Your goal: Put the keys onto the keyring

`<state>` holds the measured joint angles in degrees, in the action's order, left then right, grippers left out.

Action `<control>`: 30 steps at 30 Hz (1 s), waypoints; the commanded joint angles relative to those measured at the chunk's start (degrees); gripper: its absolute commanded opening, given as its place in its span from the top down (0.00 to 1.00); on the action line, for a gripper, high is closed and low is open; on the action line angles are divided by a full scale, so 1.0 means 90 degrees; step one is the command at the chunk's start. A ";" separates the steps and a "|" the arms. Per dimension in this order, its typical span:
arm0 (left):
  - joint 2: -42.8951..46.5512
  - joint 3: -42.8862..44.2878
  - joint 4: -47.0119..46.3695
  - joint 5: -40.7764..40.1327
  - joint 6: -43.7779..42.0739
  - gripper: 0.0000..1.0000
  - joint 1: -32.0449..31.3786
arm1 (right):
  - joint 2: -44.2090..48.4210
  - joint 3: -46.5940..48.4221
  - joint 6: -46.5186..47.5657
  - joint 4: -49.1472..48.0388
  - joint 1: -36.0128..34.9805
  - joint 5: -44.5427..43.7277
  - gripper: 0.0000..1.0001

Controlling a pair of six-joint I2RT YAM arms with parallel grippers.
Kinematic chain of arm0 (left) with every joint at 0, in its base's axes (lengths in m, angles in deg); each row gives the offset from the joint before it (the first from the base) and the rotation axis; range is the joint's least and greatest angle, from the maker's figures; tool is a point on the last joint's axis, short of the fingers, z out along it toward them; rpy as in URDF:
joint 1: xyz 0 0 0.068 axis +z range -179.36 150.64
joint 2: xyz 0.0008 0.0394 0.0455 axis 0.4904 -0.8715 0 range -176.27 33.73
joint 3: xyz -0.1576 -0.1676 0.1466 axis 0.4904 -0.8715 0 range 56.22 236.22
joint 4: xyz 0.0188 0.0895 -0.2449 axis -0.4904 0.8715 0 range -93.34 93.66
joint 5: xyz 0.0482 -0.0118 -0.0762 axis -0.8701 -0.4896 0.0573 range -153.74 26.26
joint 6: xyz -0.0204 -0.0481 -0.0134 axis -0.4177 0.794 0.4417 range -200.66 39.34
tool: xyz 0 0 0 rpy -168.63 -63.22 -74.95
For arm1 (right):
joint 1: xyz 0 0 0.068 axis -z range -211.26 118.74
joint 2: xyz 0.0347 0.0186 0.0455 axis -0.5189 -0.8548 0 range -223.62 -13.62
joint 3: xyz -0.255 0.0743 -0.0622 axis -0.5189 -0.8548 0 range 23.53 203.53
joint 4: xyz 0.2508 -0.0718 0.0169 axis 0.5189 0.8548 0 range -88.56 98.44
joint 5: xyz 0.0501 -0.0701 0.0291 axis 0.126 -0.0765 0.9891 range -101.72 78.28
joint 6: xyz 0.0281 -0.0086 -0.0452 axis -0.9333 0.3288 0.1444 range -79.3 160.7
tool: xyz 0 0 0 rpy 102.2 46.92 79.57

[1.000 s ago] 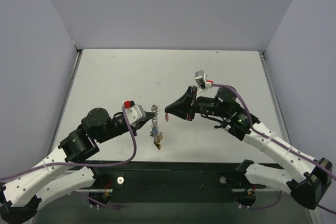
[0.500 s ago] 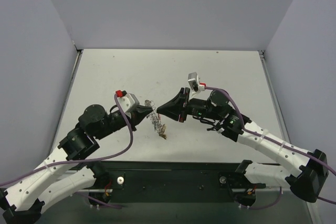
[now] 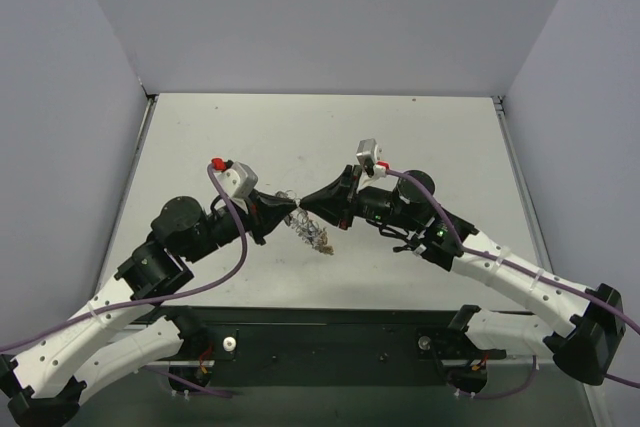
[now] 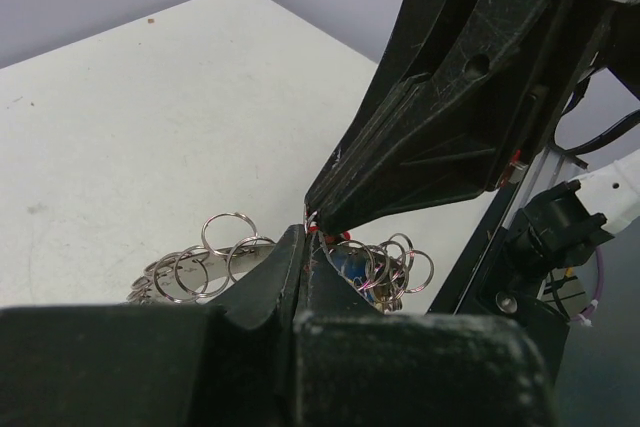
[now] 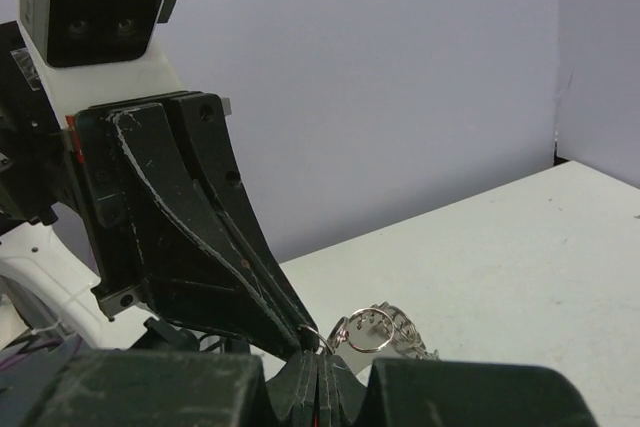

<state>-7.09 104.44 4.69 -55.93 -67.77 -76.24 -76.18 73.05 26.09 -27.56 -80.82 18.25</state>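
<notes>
Keyring (image 3: 312,234) sits just below the middle of the overhead frame, a tangle of silvery loops slanting down to the right between the two arms. The left gripper (image 3: 283,215) reaches in from the lower left and is clenched on the upper end of the keyring. The right gripper (image 3: 306,205) comes in from the right, also clenched, and its tip nearly meets the left one above the white table (image 3: 220,137).

In the left wrist view the left gripper (image 4: 300,265) fills the bottom centre. Loops of the keyring (image 4: 230,247) fan out on both sides of it. The right gripper (image 4: 318,219) slants down from the upper right, with a red key (image 4: 330,238) right at its tip and a blue key (image 4: 350,262) among the loops just below. I cannot tell whether the red key is pinched there.

In the right wrist view the right gripper (image 5: 318,372) sits at the bottom centre with the left gripper (image 5: 308,340) touching it from above. One loop of the keyring (image 5: 372,329) stands just to the right.
</notes>
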 commanded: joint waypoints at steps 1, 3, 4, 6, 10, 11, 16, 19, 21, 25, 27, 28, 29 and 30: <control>0.0063 0.0208 -0.0805 0.0147 0.0238 1.00 -0.0017 | 0.0174 0.0172 0.0364 -0.0284 -0.0021 -0.0235 1.00; 0.0063 0.0208 -0.0805 0.0128 0.0219 1.00 -0.0017 | 0.0243 0.0133 0.0373 -0.0372 -0.0021 -0.0274 1.00; 0.0053 0.0217 -0.0795 0.0138 0.0209 1.00 -0.0017 | 0.0252 0.0123 0.0383 -0.0363 -0.0030 -0.0293 1.00; 0.0033 0.0218 -0.0805 0.0177 0.0209 1.00 -0.0017 | 0.0282 0.0104 0.0403 -0.0392 -0.0021 -0.0333 1.00; 0.0053 0.0198 -0.0795 0.0070 0.0189 1.00 -0.0017 | 0.0340 0.0103 0.0403 -0.0431 -0.0030 -0.0255 1.00; 0.0053 0.0188 -0.0805 0.0069 0.0189 1.00 -0.0026 | 0.0360 0.0104 0.0403 -0.0460 -0.0030 -0.0264 1.00; 0.0024 0.0159 -0.0795 0.0157 0.0180 1.00 -0.0017 | 0.0350 0.0104 0.0393 -0.0470 -0.0040 -0.0294 1.00; 0.0033 0.0110 -0.0805 0.0206 0.0160 1.00 -0.0026 | 0.0311 0.0113 0.0335 -0.0499 -0.0040 -0.0342 1.00; 0.0053 0.0081 -0.0805 0.0245 0.0170 1.00 -0.0017 | 0.0292 0.0113 0.0334 -0.0490 -0.0030 -0.0401 1.00; 0.0101 0.0081 -0.0805 0.0323 0.0170 1.00 -0.0026 | 0.0253 0.0133 0.0315 -0.0460 -0.0030 -0.0469 1.00; 0.0102 0.0071 -0.0805 0.0284 0.0141 1.00 -0.0017 | 0.0253 0.0142 0.0286 -0.0489 -0.0030 -0.0460 1.00; 0.0111 0.0061 -0.0805 0.0294 0.0131 1.00 -0.0017 | 0.0253 0.0123 0.0276 -0.0547 -0.0030 -0.0460 1.00; 0.0111 0.0052 -0.0795 0.0284 0.0131 1.00 -0.0017 | 0.0262 0.0113 0.0266 -0.0558 -0.0040 -0.0450 1.00; 0.0111 0.0052 -0.0805 0.0284 0.0121 1.00 -0.0026 | 0.0272 0.0123 0.0266 -0.0558 -0.0040 -0.0440 1.00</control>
<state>-7.33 104.44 3.23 -55.23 -67.18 -76.24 -74.63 73.05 28.31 -27.08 -80.86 15.04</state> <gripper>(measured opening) 0.019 0.027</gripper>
